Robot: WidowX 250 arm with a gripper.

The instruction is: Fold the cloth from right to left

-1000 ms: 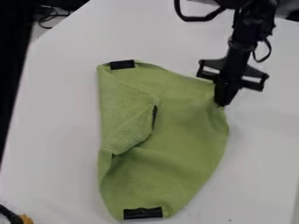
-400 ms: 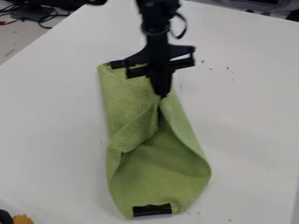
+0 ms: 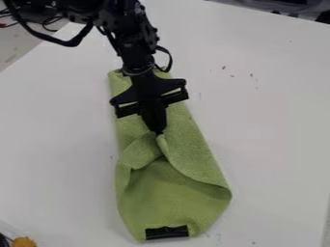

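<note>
The cloth (image 3: pixel 180 193) lies green and narrow down the middle of the frame, a little left of centre, its top end partly hidden under the arm (image 3: pixel 132 46), which comes in from the upper left. The gripper (image 3: pixel 158 132) hangs just left of the frame's centre, its fingers together and pinching a raised edge of the cloth; the exact grip is hard to make out, black on black. From there the right part of the cloth lies folded over toward the left, its curved edge running down to the lower right of the cloth. A smaller flap shows beside the fingertips on the left; how the layers meet under the gripper is hidden. A black strip (image 3: pixel 167 232) crosses the cloth's bottom end. The white table (image 3: pixel 277 144) is cut off by the frame, with small dark specks (image 3: pixel 251 75) at the upper right. An orange thing (image 3: pixel 24 242) is cut off at the lower left, too little showing to name.
</note>
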